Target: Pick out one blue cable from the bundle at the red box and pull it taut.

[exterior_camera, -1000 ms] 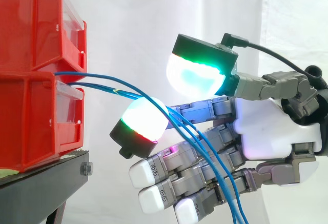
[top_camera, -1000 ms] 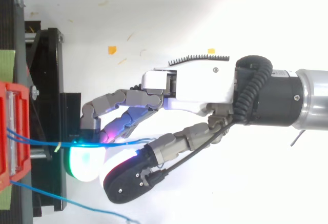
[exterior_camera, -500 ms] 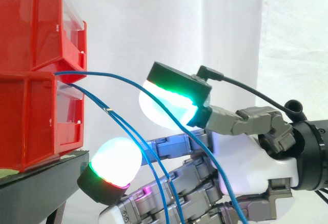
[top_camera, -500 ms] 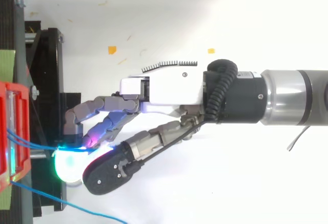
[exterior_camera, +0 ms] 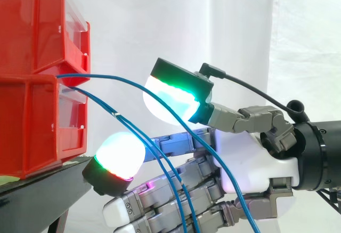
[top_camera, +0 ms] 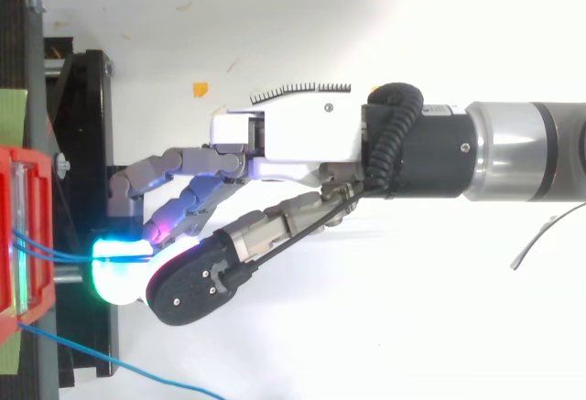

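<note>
— Red bins stacked at the far left, cut by the edge. What leaves them?
— Thin blue cables, sagging rightward across the robot hand.
— Gripping one?
— No. Its thumb pad and lit fingertip stand apart, fingers stretched out. One top cable slips behind the thumb pad, so contact there is hidden. All the cables run off the bottom edge.

Bins left, hand right, cables between
</note>
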